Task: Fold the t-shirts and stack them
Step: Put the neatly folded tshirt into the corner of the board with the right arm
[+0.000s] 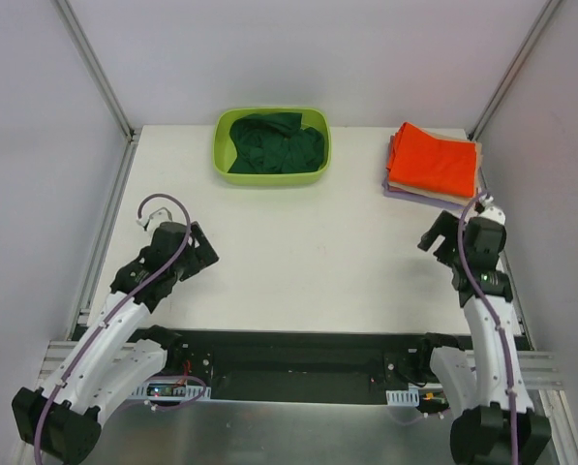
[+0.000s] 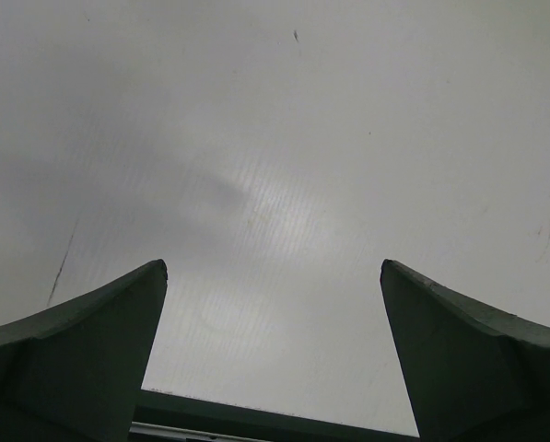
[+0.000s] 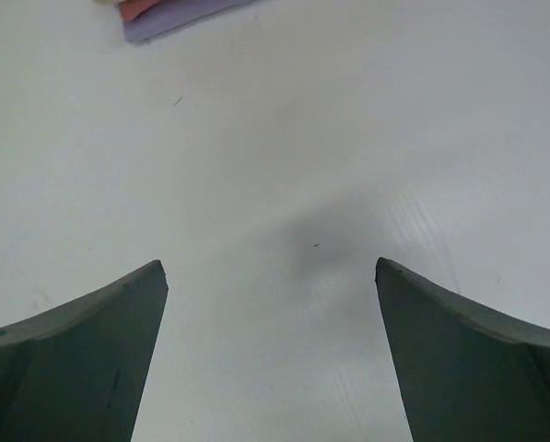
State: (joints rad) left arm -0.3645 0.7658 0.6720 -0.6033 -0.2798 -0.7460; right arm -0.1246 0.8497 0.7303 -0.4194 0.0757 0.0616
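Note:
The bright orange t-shirt [image 1: 436, 160] lies folded on top of a stack at the table's back right, with tan and lilac folded tees [image 1: 397, 190] under it. A corner of the lilac tee [image 3: 169, 17] shows at the top of the right wrist view. The dark green t-shirt [image 1: 276, 143] lies crumpled in the lime-green tub [image 1: 220, 158] at the back middle. My left gripper [image 1: 203, 254] is open and empty over bare table at the left; it also shows in the left wrist view [image 2: 273, 267]. My right gripper [image 1: 432, 235] is open and empty just in front of the stack; it also shows in the right wrist view [image 3: 270, 265].
The white table [image 1: 298, 252] is fenced by metal frame posts [image 1: 95, 73] at the back corners and walls on both sides. A black base panel [image 1: 298, 354] runs along the near edge between the arm bases.

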